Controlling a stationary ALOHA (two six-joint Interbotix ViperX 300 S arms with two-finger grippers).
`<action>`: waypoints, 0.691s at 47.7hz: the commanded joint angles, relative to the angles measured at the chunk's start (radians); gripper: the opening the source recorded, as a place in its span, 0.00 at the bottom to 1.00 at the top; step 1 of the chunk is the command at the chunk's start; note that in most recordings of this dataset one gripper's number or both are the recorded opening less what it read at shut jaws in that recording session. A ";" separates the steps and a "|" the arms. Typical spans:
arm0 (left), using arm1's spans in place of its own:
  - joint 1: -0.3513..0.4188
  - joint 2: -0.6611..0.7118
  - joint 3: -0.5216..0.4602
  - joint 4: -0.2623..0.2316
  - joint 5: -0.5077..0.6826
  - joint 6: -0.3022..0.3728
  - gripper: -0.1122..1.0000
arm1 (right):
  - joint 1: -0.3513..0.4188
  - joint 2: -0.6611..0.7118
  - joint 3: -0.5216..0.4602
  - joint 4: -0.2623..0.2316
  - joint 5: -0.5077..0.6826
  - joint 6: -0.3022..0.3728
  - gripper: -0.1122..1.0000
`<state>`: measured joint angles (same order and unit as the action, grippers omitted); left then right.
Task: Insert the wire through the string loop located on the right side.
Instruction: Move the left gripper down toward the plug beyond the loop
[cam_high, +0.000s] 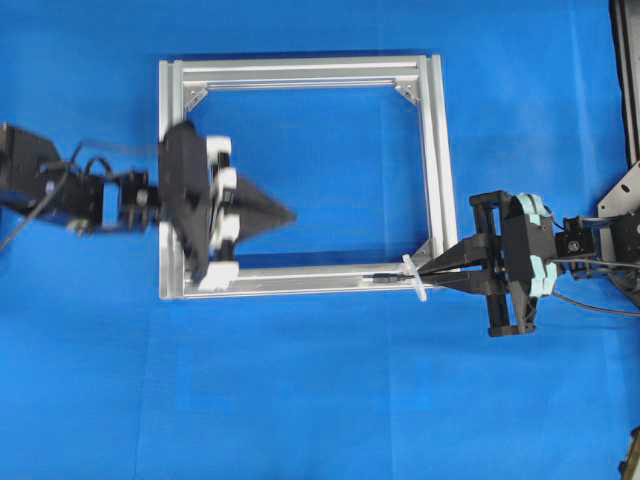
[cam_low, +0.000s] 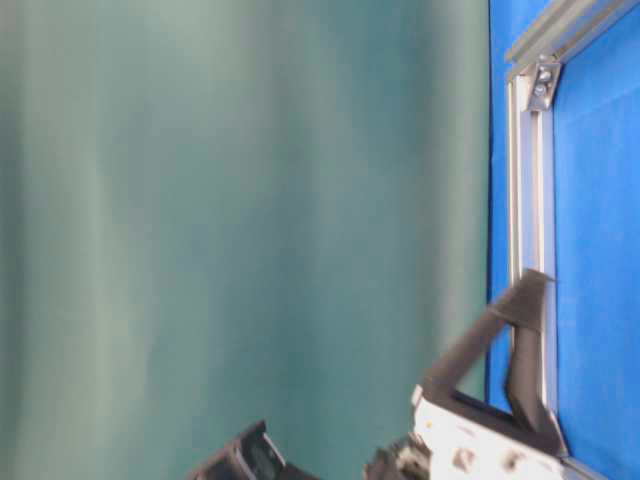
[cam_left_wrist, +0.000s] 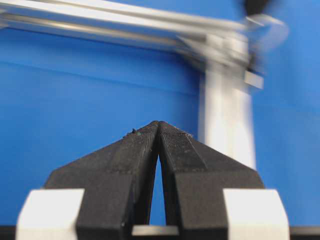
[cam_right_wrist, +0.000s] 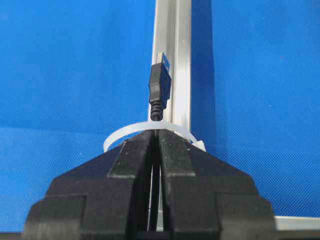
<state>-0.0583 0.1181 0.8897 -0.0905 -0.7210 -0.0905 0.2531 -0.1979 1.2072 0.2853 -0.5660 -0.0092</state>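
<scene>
A: Where do we find the wire right now?

B: We see its plug end poking out past the tips of the right pincer, lying along the silver frame bar. In the right wrist view its long axis runs straight away from the pincer, following the bar, with the metal connector tip at the far end. In the overhead view that same short black piece lies along the near bar of the frame, tip aimed toward the left.

A: And the string loop?

B: We see it as a whitish translucent band arching just in front of the right pincer's tips. The plug's strain relief sits right at the band, and the plug body lies beyond it. From overhead the loop shows as a small white piece crossing the bar near the frame's lower right corner.

A: How does the right pincer stand?

B: Its fingers are pressed together on the wire, with the cable running back down the slit between them.

A: And the left pincer?

B: We see its two black fingers meeting at the tips, with nothing between them. Overhead it hangs inside the frame's opening near the left bar, pointing right, well apart from the wire and the loop. The blue desk lies under everything
</scene>
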 joint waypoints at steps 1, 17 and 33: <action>-0.060 -0.035 -0.005 0.002 -0.011 -0.002 0.10 | -0.002 -0.006 -0.015 0.002 -0.008 0.000 0.08; -0.189 -0.034 -0.008 0.003 -0.009 -0.002 0.10 | 0.000 -0.006 -0.017 0.002 -0.011 0.000 0.08; -0.176 -0.018 -0.054 0.002 0.002 0.000 0.10 | -0.002 -0.006 -0.015 0.002 -0.011 0.002 0.08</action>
<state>-0.2408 0.1150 0.8713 -0.0890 -0.7179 -0.0905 0.2531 -0.1979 1.2072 0.2853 -0.5660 -0.0092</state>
